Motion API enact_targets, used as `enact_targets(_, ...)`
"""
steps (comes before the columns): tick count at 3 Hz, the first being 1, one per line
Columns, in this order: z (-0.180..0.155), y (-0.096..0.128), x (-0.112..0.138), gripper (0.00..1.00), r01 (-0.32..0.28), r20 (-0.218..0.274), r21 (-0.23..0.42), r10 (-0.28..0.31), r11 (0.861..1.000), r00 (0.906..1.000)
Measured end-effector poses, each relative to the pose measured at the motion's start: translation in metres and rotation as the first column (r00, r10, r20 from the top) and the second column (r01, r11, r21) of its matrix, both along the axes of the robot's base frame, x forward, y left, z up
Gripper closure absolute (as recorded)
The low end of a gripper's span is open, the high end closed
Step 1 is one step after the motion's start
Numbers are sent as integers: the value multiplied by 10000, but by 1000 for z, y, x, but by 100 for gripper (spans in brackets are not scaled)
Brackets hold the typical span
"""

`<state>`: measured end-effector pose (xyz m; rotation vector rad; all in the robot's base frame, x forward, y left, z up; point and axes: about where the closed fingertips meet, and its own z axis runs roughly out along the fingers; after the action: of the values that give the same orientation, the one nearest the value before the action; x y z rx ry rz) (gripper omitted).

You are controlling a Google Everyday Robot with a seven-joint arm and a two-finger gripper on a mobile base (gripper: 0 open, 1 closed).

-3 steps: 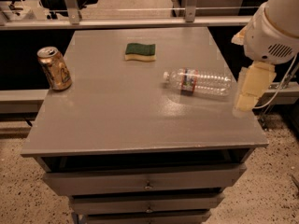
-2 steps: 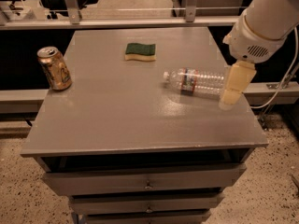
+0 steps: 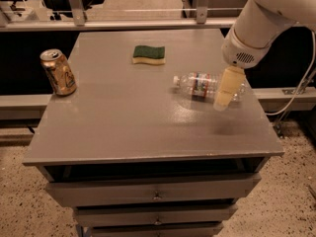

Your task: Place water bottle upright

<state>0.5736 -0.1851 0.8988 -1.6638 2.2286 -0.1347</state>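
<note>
The water bottle (image 3: 200, 85) is clear ribbed plastic with a red-and-blue label band. It lies on its side on the right part of the grey cabinet top (image 3: 128, 117), cap end pointing left. My gripper (image 3: 223, 100) hangs from the white arm at the upper right. Its cream-coloured fingers (image 3: 225, 87) point down and overlap the bottle's right end, hiding that part.
A gold drink can (image 3: 59, 72) stands upright at the left edge. A green-and-yellow sponge (image 3: 149, 54) lies at the back middle. Drawers (image 3: 155, 191) sit below the front edge. A metal rail runs behind the cabinet.
My arm and gripper have moved left, from beside the table's right edge to over the bottle's right end. The bottle, can and sponge have not moved.
</note>
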Motion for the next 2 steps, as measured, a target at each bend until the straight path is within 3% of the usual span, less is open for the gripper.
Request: enact_targets(2,-30,28,25,0,-421,-174,-236,417,9988,9990)
